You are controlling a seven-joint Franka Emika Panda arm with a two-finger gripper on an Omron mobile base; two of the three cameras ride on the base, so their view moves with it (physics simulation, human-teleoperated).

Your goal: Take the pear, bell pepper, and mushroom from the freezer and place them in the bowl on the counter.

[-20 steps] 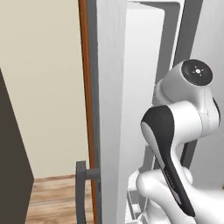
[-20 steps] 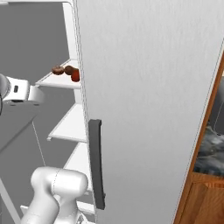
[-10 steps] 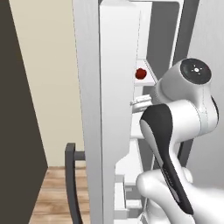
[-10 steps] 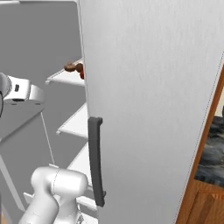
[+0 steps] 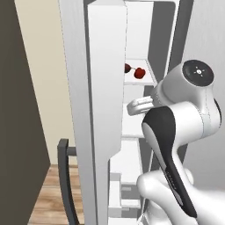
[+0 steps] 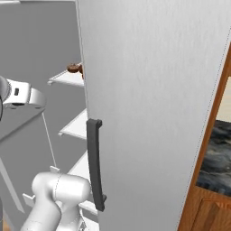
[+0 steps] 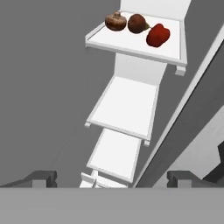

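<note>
Base has been shifted; freezer [image 5: 132, 110] interior is now exposed. Pincer [image 7: 111, 177] is held wide, empty. Bell pepper [image 7: 158, 35], pear [image 7: 137, 23], mushroom [image 7: 115, 21] are seen well ahead of it on the top shelf [image 7: 131, 46]. Reach is next.

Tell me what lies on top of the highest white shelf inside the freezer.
On the top white shelf lie a brown mushroom, a dark brown pear and a glossy red bell pepper. Their undersides are hidden.

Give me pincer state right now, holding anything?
Pincer: open, jaws spread wide, holding nothing; it sits apart from the bell pepper on the freezer shelf.
</note>
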